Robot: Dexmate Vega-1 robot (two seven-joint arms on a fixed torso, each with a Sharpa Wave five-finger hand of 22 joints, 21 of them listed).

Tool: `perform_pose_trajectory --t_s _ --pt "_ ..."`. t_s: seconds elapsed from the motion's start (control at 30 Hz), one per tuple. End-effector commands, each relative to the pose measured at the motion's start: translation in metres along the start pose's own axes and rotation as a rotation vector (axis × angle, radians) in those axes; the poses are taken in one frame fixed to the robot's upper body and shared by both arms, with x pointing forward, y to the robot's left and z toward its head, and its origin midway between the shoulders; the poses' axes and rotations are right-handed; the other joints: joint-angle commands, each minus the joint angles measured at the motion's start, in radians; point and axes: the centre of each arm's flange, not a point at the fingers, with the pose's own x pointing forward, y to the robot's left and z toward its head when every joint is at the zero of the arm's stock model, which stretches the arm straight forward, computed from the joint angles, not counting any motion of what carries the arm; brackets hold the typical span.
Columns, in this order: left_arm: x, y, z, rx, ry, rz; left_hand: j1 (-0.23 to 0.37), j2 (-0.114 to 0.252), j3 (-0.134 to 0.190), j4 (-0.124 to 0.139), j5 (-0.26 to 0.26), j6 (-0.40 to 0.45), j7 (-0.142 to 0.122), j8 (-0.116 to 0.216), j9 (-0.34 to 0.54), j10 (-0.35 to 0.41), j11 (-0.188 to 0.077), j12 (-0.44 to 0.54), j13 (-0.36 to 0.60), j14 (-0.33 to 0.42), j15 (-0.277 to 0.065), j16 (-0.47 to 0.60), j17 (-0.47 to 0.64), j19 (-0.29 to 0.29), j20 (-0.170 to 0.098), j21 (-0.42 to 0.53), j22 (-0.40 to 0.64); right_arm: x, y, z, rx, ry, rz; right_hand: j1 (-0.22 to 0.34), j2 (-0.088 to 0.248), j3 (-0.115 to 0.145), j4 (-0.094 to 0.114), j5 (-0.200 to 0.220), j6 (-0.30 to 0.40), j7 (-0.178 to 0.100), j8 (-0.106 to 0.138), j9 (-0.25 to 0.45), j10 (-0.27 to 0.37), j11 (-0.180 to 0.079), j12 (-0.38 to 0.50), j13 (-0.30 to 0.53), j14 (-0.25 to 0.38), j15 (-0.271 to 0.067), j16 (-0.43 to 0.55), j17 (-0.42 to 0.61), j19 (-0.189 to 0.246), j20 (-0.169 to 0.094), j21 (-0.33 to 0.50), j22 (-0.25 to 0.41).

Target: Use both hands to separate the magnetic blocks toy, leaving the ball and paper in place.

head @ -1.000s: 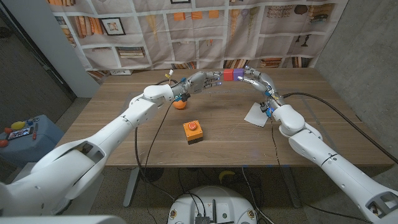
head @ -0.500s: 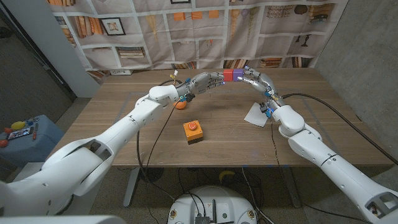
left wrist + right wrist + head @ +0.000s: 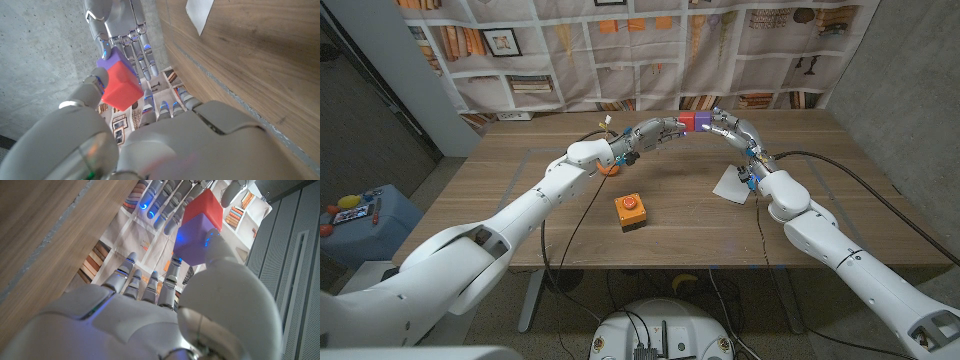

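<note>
The magnetic blocks toy (image 3: pixel 693 121), a red block stuck to a purple one, is held up over the far side of the table (image 3: pixel 520 190). Its long side runs left to right. The left hand (image 3: pixel 655 131) is open at the red end and the right hand (image 3: pixel 723 126) grips the purple end. The ball (image 3: pixel 610 168) and paper (image 3: pixel 731 183) lie below, with bare wood between them.

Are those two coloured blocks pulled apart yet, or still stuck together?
Still together. The red block sits flush against the purple block with no gap, held up by the right hand.
</note>
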Motion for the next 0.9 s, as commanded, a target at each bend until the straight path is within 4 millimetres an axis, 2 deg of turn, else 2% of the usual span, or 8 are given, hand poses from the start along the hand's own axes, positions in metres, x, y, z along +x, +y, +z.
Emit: perform_pose_trajectory --t_s 0.03,0.53,0.9 --pt "0.004 -0.0057 -0.0037 -0.015 -0.02 0.037 0.029 0.0 0.004 -0.001 0.006 0.057 0.002 0.019 0.002 0.023 -0.007 0.013 0.002 0.021 -0.005 0.004 0.003 0.023 -0.001 0.006 0.001 -0.003 -0.0004 0.0008 0.006 -0.003 -0.004 0.039 0.083 -0.003 0.002 0.01 0.158 -0.134 0.088 0.002 0.01 0.001 -0.001 0.002 0.002 -0.004 0.003 0.004 0.001 -0.001 0.0 0.005" --pt "0.0053 -0.0062 -0.0042 -0.013 -0.026 0.066 0.085 0.009 -0.001 0.0 0.003 0.181 -0.019 0.053 0.003 0.075 -0.032 0.017 0.001 0.074 -0.027 0.005 0.002 0.068 0.003 0.01 0.002 -0.0028 -0.001 0.0009 0.009 -0.003 -0.006 0.038 0.085 -0.007 0.001 0.013 0.159 -0.136 0.086 -0.003 0.01 0.0 -0.003 0.002 0.002 -0.002 0.003 0.005 0.0 0.0 0.001 0.005" --pt "0.0043 -0.0077 -0.0056 -0.01 -0.021 0.097 0.123 0.015 -0.013 0.001 0.0 0.273 -0.047 0.074 0.003 0.122 -0.067 0.02 0.001 0.119 -0.052 0.005 0.002 0.101 0.004 0.011 0.003 -0.0026 -0.0003 -0.0002 0.01 0.003 -0.004 0.038 0.086 -0.01 0.001 0.015 0.16 -0.136 0.085 -0.006 0.01 -0.002 -0.004 0.002 0.002 -0.002 0.002 0.005 0.0 0.0 0.001 0.005"
